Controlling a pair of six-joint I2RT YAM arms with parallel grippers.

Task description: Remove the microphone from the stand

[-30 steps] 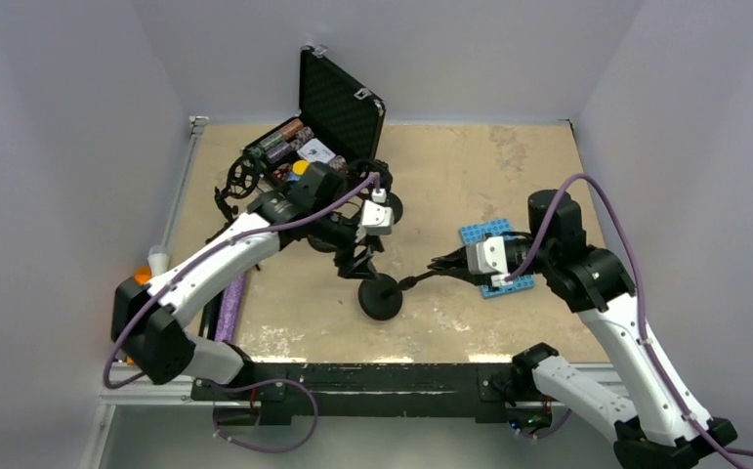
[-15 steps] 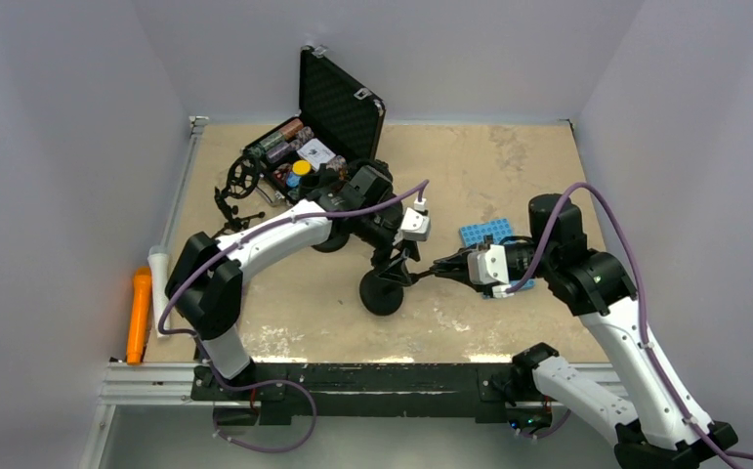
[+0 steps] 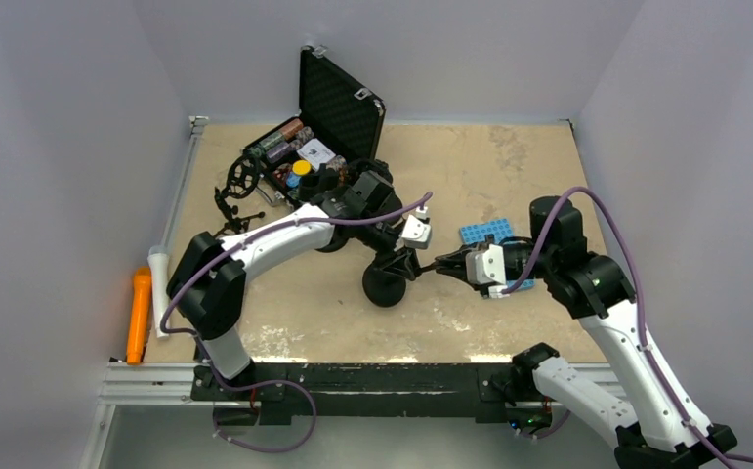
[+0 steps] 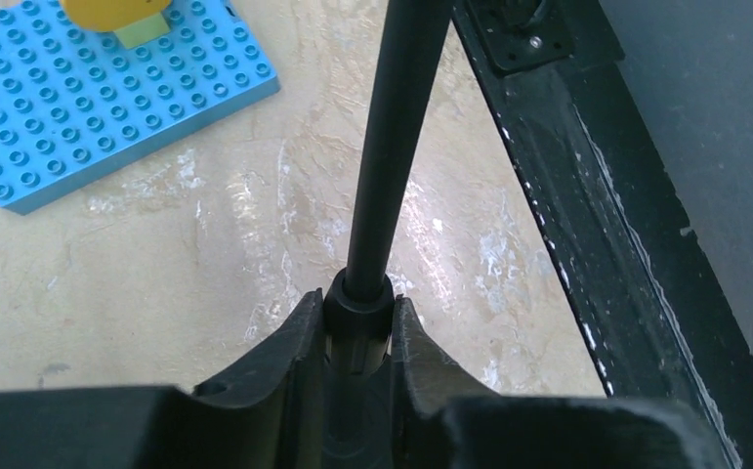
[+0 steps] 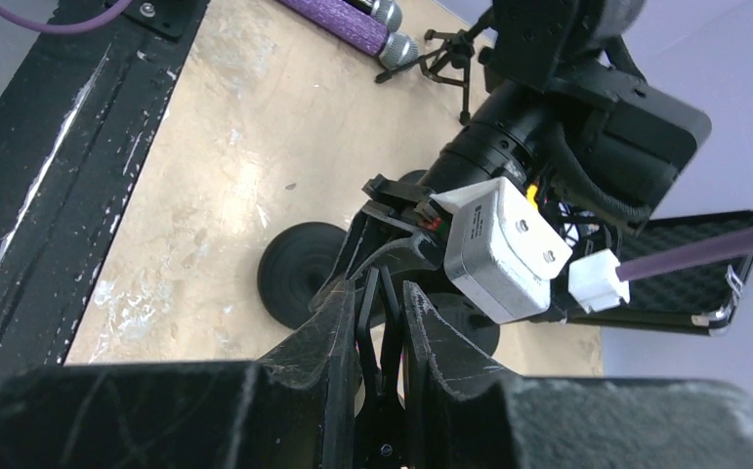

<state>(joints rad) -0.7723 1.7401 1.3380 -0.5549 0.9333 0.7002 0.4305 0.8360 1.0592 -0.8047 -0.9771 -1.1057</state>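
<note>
The black stand has a round base (image 3: pixel 384 284) on the table and a thin pole (image 4: pixel 392 147) running toward the right arm. My left gripper (image 3: pixel 401 262) is shut on the pole's collar (image 4: pixel 358 311), one finger on each side. The stand's clip end, two thin black prongs, is pinched in my shut right gripper (image 5: pixel 380 293), which meets the left one at mid-table (image 3: pixel 442 265). In the right wrist view the base (image 5: pixel 299 269) lies just beyond the jaws. A purple microphone (image 5: pixel 353 15) lies on the table near the front rail, apart from the stand.
An open black case (image 3: pixel 343 107) with small items stands at the back. A blue studded plate (image 3: pixel 484 234) lies under the right arm. An orange and white object (image 3: pixel 139 315) rests at the left edge. A black tripod frame (image 3: pixel 240 186) sits back left. The black front rail (image 4: pixel 587 195) is close.
My left gripper swung right from above the base to the pole and closed on its collar. The base shifted slightly away from the rail. The right gripper stayed shut on the clip.
</note>
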